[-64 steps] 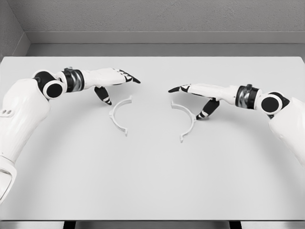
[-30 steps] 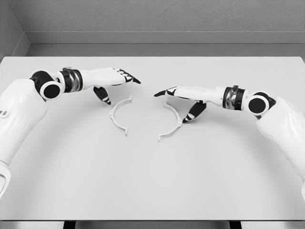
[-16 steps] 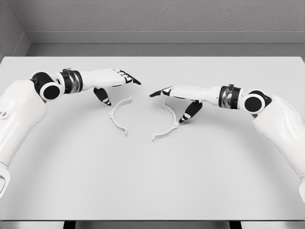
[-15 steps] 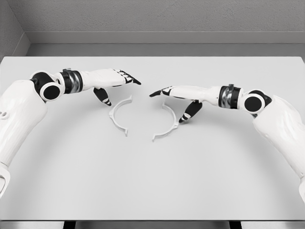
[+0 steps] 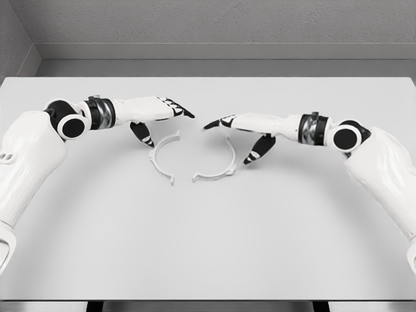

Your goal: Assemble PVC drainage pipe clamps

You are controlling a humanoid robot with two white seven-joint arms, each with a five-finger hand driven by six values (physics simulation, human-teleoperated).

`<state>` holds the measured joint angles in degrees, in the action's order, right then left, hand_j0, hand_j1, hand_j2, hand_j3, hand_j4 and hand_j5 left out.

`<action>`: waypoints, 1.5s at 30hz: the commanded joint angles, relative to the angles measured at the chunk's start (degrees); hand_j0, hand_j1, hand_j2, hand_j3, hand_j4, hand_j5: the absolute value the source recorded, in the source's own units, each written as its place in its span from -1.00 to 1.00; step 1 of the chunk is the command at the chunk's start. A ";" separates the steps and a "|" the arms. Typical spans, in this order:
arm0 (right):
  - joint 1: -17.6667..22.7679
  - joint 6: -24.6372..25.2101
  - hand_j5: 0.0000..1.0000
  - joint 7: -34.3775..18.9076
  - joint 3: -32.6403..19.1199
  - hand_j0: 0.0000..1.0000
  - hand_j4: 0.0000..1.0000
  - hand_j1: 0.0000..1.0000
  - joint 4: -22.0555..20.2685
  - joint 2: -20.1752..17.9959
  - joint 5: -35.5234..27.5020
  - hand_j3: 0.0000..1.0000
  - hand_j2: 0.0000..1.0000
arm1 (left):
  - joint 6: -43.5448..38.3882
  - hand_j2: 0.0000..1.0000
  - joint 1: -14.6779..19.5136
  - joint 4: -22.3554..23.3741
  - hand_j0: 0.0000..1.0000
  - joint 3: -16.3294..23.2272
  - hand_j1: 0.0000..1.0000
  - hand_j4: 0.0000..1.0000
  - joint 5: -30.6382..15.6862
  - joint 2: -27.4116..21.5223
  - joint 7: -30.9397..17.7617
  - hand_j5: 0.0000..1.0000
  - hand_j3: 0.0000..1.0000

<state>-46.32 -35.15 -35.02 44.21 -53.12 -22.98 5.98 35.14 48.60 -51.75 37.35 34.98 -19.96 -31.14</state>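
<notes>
Over on the left, the left hand [image 5: 153,112] reaches in flat above the table [image 5: 208,247], fingers stretched toward the middle and gripping nothing, thumb hanging down just beside the back end of the left clamp half [image 5: 160,158]; contact there is too close to call. That half lies flat on the table, a white arc opening to the right. Right next to it, the right clamp half [image 5: 220,168] lies flat too, its arc opening left and toward the back, its near end close to the left half's lower tip but apart from it. Above it, the right hand [image 5: 250,127] is open as well, fingers extended leftward, thumb pointing down beside the arc's outer edge.
</notes>
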 commanded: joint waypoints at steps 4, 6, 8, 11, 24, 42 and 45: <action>-2.99 0.15 1.00 0.02 -5.10 1.00 1.00 1.00 7.86 -1.55 0.26 1.00 1.00 | -0.14 1.00 0.00 -0.10 1.00 0.09 1.00 1.00 -0.44 0.28 0.03 1.00 1.00; -5.10 0.15 1.00 0.02 -5.10 1.00 1.00 1.00 12.86 3.81 0.35 1.00 1.00 | -0.14 1.00 0.00 -0.46 1.00 0.09 1.00 1.00 -0.53 0.63 0.03 1.00 1.00; -6.59 0.15 1.00 0.02 -5.10 1.00 1.00 1.00 16.91 8.38 0.26 1.00 1.00 | -0.14 1.00 0.00 -0.54 1.00 0.44 1.00 1.00 -0.62 0.72 0.03 1.00 1.00; -6.94 0.15 1.00 0.02 -5.28 1.00 1.00 1.00 17.35 10.85 -0.26 1.00 1.00 | -0.14 1.00 0.00 -0.54 1.00 0.62 1.00 1.00 -0.62 1.16 -0.06 1.00 1.00; -3.78 0.15 1.00 0.02 -26.72 1.00 1.00 1.00 17.62 3.64 -0.97 1.00 1.00 | -0.14 1.00 0.00 -0.63 1.00 0.53 1.00 1.00 -0.71 1.42 0.03 1.00 1.00; -2.81 0.15 1.00 0.02 -25.85 1.00 1.00 1.00 16.91 1.18 -0.79 1.00 1.00 | -0.14 1.00 0.00 -2.04 1.00 1.32 1.00 1.00 -0.79 2.91 -0.06 1.00 1.00; -2.81 0.15 1.00 0.02 -25.76 1.00 1.00 1.00 16.91 1.09 -0.88 1.00 1.00 | -0.14 1.00 0.00 -2.13 1.00 1.41 1.00 1.00 -0.79 3.09 -0.06 1.00 1.00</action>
<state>-49.04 -35.14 -35.02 18.52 -36.13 -21.81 5.60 34.99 48.60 -53.70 38.59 34.43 -17.06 -31.19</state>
